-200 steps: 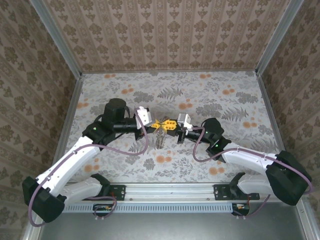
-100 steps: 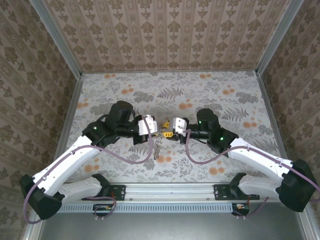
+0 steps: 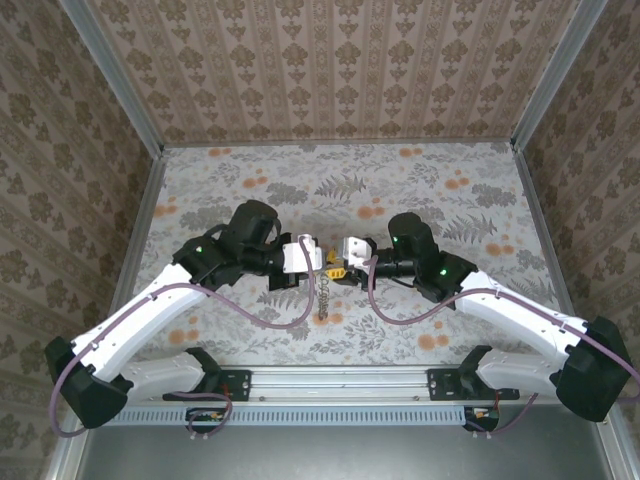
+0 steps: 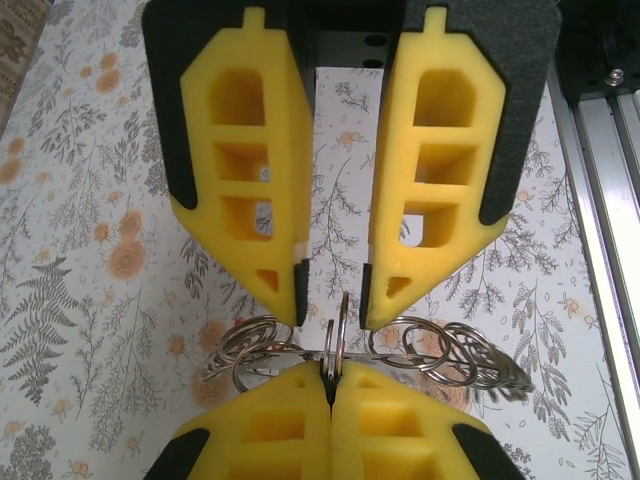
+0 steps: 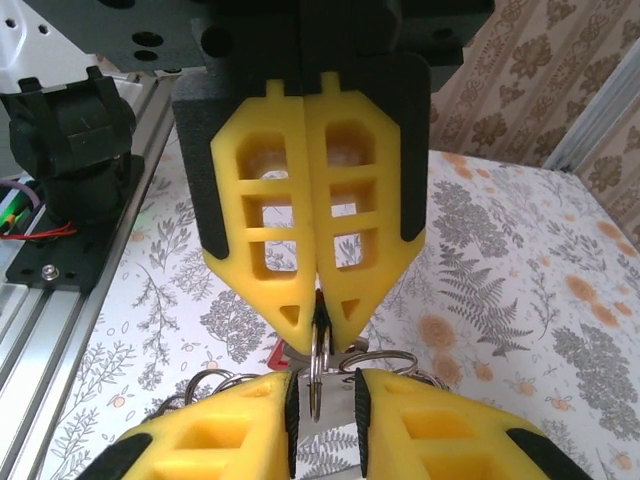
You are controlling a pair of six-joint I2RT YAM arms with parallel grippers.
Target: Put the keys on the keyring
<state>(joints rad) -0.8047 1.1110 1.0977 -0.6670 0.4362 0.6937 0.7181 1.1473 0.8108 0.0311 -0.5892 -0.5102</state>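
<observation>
The keyring (image 4: 341, 325) is a bunch of linked silver split rings. My left gripper (image 4: 330, 368) is shut on one ring, which stands edge-on and sticks up out of its yellow tips. More rings (image 4: 455, 352) trail off to both sides. My right gripper (image 4: 330, 295) faces it tip to tip and is open, its pads either side of that ring's far edge with a gap on each side. In the right wrist view the ring (image 5: 317, 375) sits between the right gripper (image 5: 325, 400), below the shut left gripper (image 5: 320, 312). A red key head (image 5: 277, 357) peeks out behind. From above, the rings (image 3: 322, 297) dangle beneath both grippers.
Both arms meet over the near middle of the flowered table (image 3: 450, 200). The aluminium rail (image 3: 340, 378) with the arm bases runs along the near edge. Patterned walls close in the left, right and far sides.
Both grippers have come nearer the front edge and closer together, carrying the rings. The right gripper, shut a second ago, has opened around the held ring.
</observation>
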